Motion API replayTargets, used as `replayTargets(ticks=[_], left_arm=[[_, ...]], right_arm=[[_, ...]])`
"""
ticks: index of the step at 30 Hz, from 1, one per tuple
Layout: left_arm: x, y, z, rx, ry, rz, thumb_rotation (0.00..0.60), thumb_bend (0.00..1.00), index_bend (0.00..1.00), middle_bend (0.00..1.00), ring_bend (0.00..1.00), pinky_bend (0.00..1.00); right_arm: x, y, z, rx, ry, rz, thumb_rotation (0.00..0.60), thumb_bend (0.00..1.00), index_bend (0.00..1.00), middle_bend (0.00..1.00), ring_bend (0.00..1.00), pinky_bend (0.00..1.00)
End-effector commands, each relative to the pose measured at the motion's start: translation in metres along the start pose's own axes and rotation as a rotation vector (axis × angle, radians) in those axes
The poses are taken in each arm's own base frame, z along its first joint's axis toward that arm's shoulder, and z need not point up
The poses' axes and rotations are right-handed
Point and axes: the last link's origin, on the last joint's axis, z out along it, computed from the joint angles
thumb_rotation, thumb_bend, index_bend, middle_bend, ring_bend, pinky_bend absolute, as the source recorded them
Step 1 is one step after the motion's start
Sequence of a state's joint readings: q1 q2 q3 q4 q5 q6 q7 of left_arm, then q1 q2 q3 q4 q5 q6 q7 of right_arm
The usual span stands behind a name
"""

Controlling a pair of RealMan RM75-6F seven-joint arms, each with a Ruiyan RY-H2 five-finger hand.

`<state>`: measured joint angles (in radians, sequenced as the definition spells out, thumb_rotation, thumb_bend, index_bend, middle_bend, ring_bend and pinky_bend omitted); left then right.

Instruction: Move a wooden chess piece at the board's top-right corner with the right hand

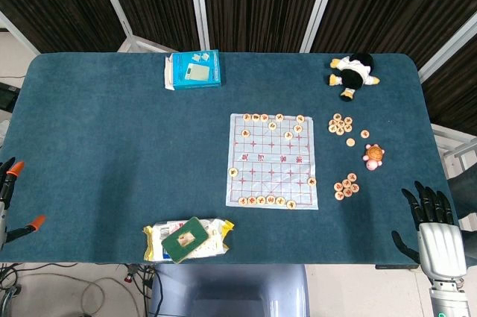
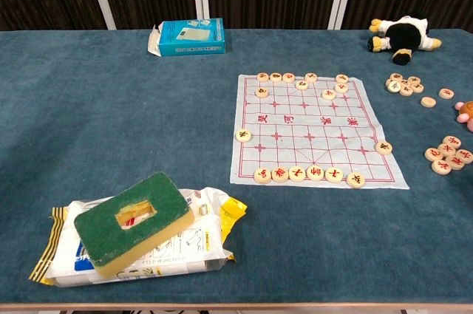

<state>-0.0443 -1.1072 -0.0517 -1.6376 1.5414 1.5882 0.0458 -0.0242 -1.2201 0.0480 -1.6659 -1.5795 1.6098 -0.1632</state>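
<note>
A white paper chess board (image 1: 272, 171) (image 2: 314, 133) lies right of the table's centre, with round wooden pieces along its far and near rows. The piece at the board's top-right corner (image 1: 300, 118) (image 2: 341, 78) sits one point in from the corner itself, with another piece just in front of it. My right hand (image 1: 434, 221) hovers at the table's front right edge, fingers spread and holding nothing, well away from the board. Only dark fingers with orange tips show of my left hand (image 1: 10, 183) at the far left edge, holding nothing. The chest view shows neither hand.
Two heaps of loose pieces (image 1: 340, 124) (image 1: 346, 186) and a small pink toy (image 1: 373, 155) lie right of the board. A plush penguin (image 1: 352, 74) sits far right, a blue box (image 1: 194, 69) far centre. A green sponge (image 2: 133, 219) rests on a wipes pack (image 2: 196, 244) near the front.
</note>
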Motion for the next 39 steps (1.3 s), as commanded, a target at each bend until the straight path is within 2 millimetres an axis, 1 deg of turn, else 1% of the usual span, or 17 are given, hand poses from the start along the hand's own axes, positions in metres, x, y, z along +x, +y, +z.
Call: replayTargets(ticks=[1, 11, 17, 35, 38, 39], left_arm=[[-0.0005, 0.0002, 0.0001, 0.000, -0.002, 0.001, 0.600, 0.05, 0.01, 0.00, 0.00, 0.05], [-0.0003, 0.0010, -0.0005, -0.002, -0.001, 0.000, 0.600, 0.05, 0.01, 0.00, 0.00, 0.05], [-0.0005, 0.0004, 0.0000, 0.001, -0.004, 0.000, 0.600, 0.05, 0.01, 0.00, 0.00, 0.05], [-0.0019, 0.0017, 0.0008, 0.000, -0.011, 0.005, 0.600, 0.05, 0.01, 0.00, 0.00, 0.05], [-0.0018, 0.0026, 0.0000, -0.004, -0.011, 0.004, 0.600, 0.05, 0.01, 0.00, 0.00, 0.05], [-0.0014, 0.0030, -0.0002, -0.006, -0.009, 0.005, 0.600, 0.05, 0.01, 0.00, 0.00, 0.05]], right_arm=[[0.0004, 0.0002, -0.0001, -0.002, 0.004, 0.001, 0.600, 0.35, 0.08, 0.00, 0.00, 0.02], [0.0003, -0.0003, -0.0007, 0.001, 0.001, 0.000, 0.600, 0.34, 0.08, 0.00, 0.00, 0.02], [-0.0002, 0.0005, -0.0008, -0.006, -0.005, -0.004, 0.600, 0.34, 0.03, 0.00, 0.00, 0.02], [0.0004, 0.0002, -0.0021, -0.014, -0.033, 0.006, 0.600, 0.35, 0.03, 0.00, 0.00, 0.02], [-0.0007, -0.0010, 0.0002, -0.005, -0.053, 0.011, 0.600, 0.35, 0.03, 0.00, 0.00, 0.02], [0.0006, -0.0028, 0.0041, 0.009, -0.064, 0.013, 0.600, 0.35, 0.03, 0.00, 0.00, 0.02]])
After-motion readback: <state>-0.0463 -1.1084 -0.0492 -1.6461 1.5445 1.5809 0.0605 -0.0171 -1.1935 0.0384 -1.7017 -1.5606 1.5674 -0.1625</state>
